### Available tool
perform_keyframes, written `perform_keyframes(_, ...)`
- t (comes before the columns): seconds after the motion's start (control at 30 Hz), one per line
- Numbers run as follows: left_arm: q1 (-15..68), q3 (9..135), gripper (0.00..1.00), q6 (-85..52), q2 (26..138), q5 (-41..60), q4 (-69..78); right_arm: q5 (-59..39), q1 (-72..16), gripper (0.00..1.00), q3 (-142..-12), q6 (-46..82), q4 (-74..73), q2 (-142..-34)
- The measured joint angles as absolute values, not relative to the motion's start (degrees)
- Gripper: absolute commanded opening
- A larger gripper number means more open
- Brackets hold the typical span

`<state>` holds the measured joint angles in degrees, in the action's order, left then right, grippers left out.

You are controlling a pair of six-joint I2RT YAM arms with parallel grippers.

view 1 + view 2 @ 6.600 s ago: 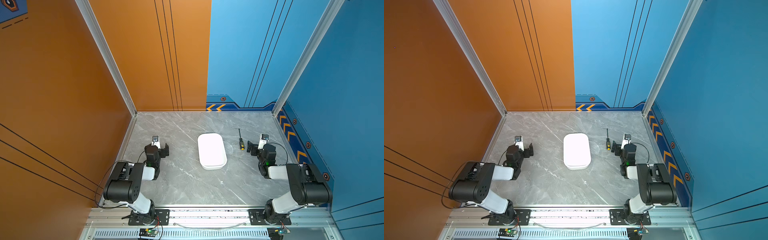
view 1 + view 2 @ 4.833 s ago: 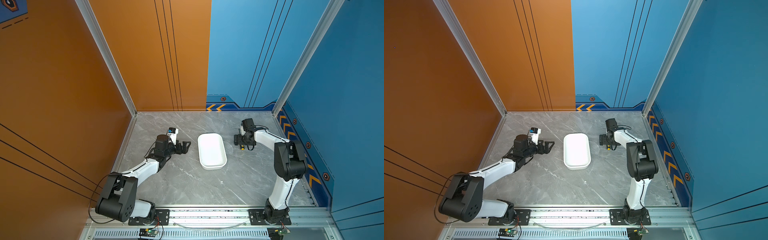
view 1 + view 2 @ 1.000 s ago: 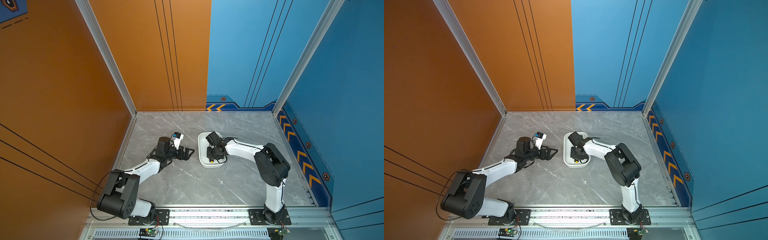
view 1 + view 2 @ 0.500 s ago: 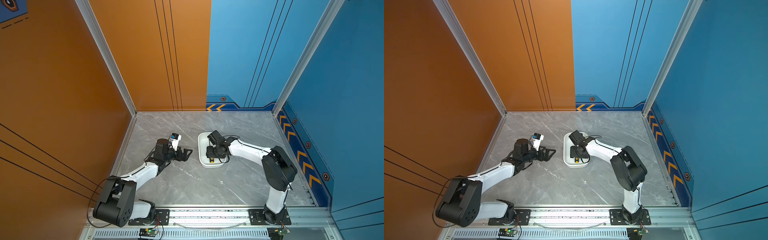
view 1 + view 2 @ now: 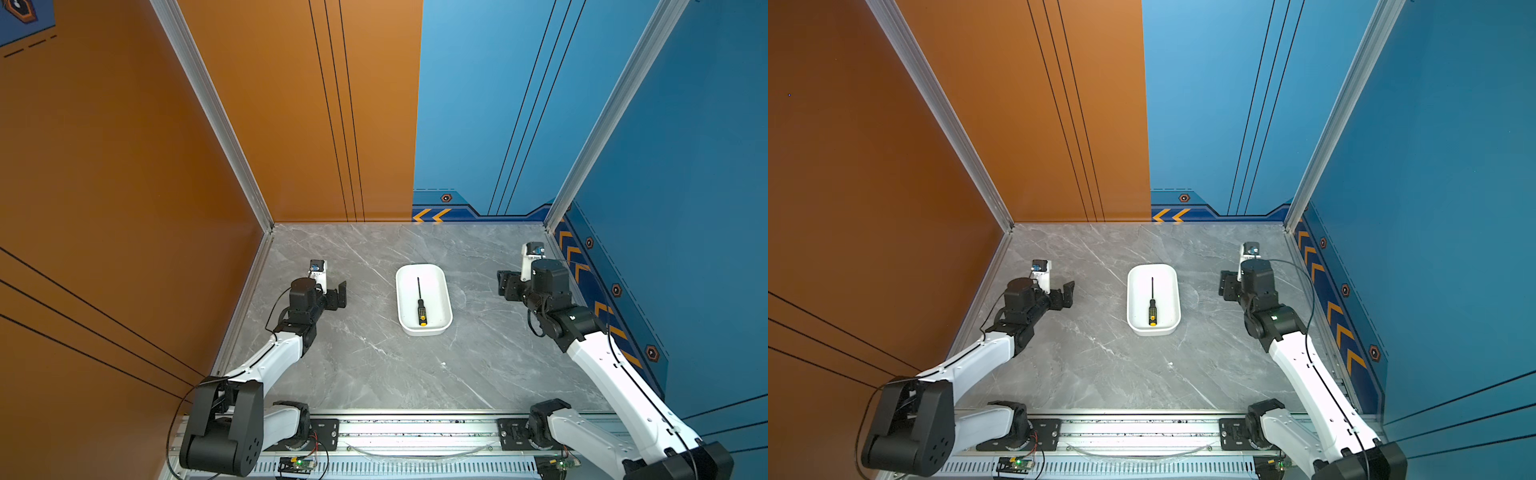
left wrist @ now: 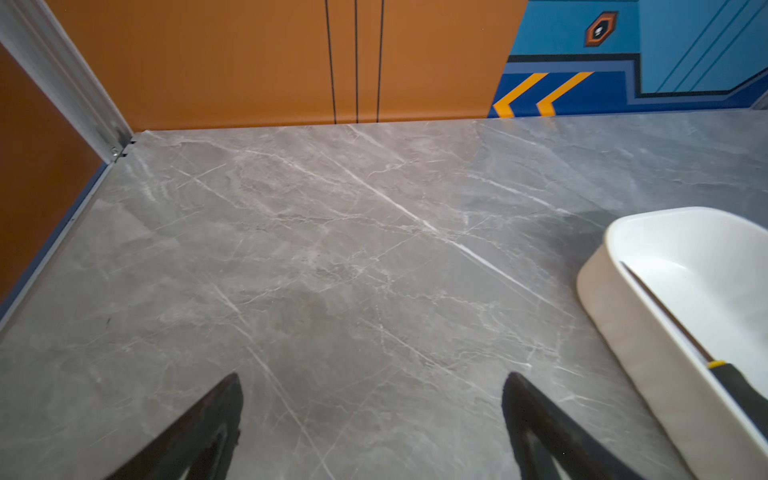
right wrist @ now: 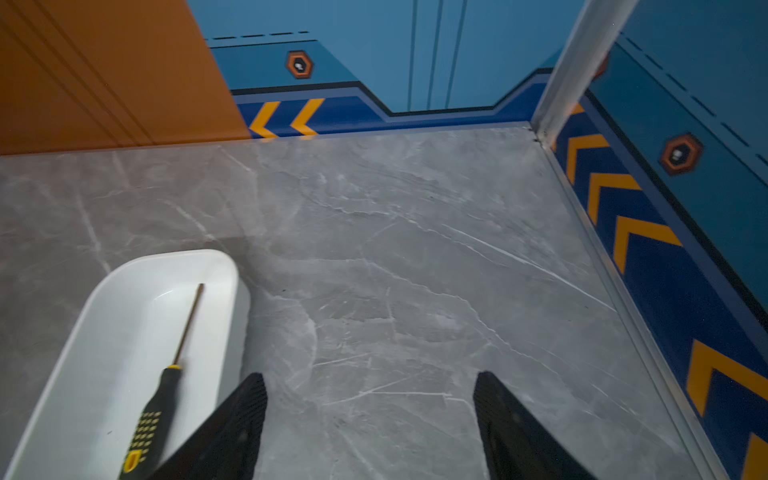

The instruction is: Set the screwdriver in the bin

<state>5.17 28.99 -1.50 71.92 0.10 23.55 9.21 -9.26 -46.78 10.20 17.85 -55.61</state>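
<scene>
Screwdriver (image 5: 421,303) lies flat on the floor of the bin (image 5: 437,286), touching neither gripper. Its long axis runs along the bin's long side, from the table's near edge toward the far edge, with the yellow cap toward the near edge and the tip toward the far edge. The bin sits mid-table (image 5: 374,365), slightly toward the far edge.

Right gripper (image 7: 370,376) is right of the bin, toward the table's right edge, jaws spread wide, holding nothing. Left gripper (image 6: 372,376) is left of the bin, jaws also apart, nothing in them. Both are near the bin but clear of it, and I can't call 1 nearer than the other.

I judge the task done. No pick is left; I'd only park the 2 arms. I see nothing else on the table to block that.
</scene>
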Motion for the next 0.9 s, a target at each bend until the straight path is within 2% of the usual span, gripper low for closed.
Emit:
perform_keyframes(0.13,3.22,27.14,0.98,-0.12,77.95,-1.58,29.12,7.22,-1.04,0.81,-34.65,10.15,7.2,-53.67)
perform_keyframes(0.37,1.52,25.21,0.98,0.89,84.4,-1.89,39.0,6.07,0.62,0.82,-18.74,8.54,-18.28,-59.29)
perform_keyframes(0.57,-0.25,21.89,0.98,0.64,89.38,-1.5,47.64,6.17,0.89,0.82,-17.74,6.37,-35.51,-73.73)
perform_keyframes(0.9,-0.27,21.71,0.98,0.62,89.49,-1.3,51.83,4.01,0.36,0.83,-20.49,5.72,-47.92,-88.38)
